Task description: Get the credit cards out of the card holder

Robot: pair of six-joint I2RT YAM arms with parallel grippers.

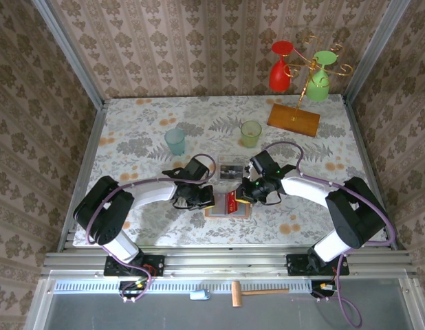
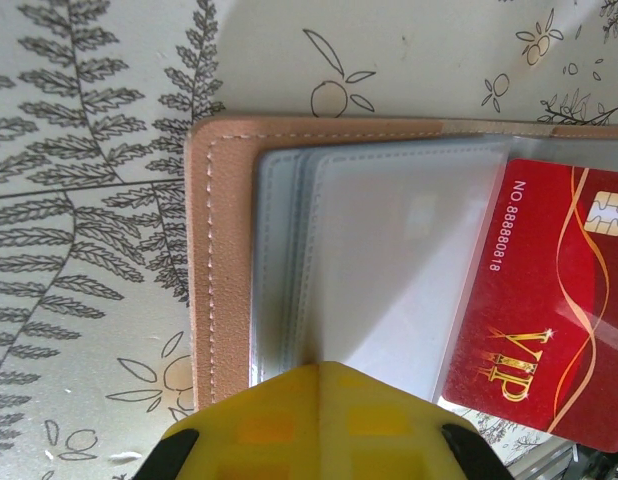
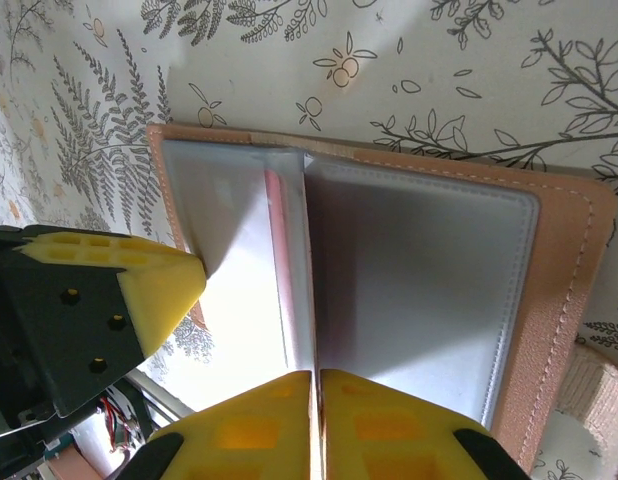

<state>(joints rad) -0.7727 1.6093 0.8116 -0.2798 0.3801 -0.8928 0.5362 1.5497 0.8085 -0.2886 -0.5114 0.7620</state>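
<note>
My left hand (image 2: 319,405), pressed together, sits on the open card holder (image 2: 224,250) on the tabletop (image 2: 89,150); my right hand (image 3: 316,405) pinches the half-out red card (image 2: 549,300).

**Papered booth, flowered cloth**

Three walls (image 1: 199,48) in brownish damask-pattern wallpaper close in the surface (image 1: 130,130). It is covered by a pale cloth (image 2: 89,150) printed with grey ferns and small orange fruit. Bare metal posts (image 1: 69,51) stand at the back corners, and a metal rail (image 1: 226,260) runs along the near edge. The light is even and soft.
</note>
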